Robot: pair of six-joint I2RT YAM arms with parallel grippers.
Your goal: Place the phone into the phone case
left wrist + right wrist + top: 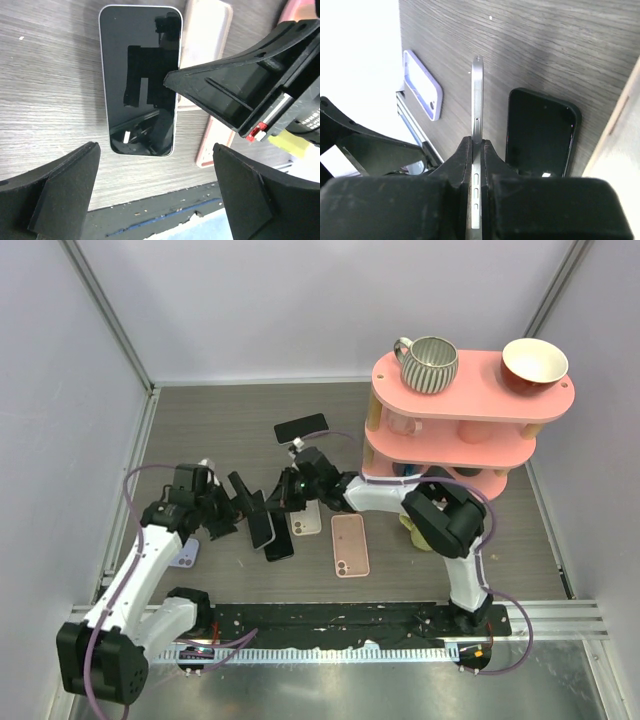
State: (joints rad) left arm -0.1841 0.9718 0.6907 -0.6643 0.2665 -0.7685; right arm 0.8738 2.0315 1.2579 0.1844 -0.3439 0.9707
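Observation:
My right gripper is shut on a silver-edged phone with a black screen, its fingers on the face and back near one end. The phone hangs tilted just above the table and shows face-on in the left wrist view. A black phone lies flat beside and partly under it. My left gripper is open and empty, just left of the held phone. A purple case lies under the left arm.
A cream case and a pink case lie right of the phone. Another black phone lies farther back. A pink three-tier shelf with mugs and a bowl stands at the back right. A black mat borders the near edge.

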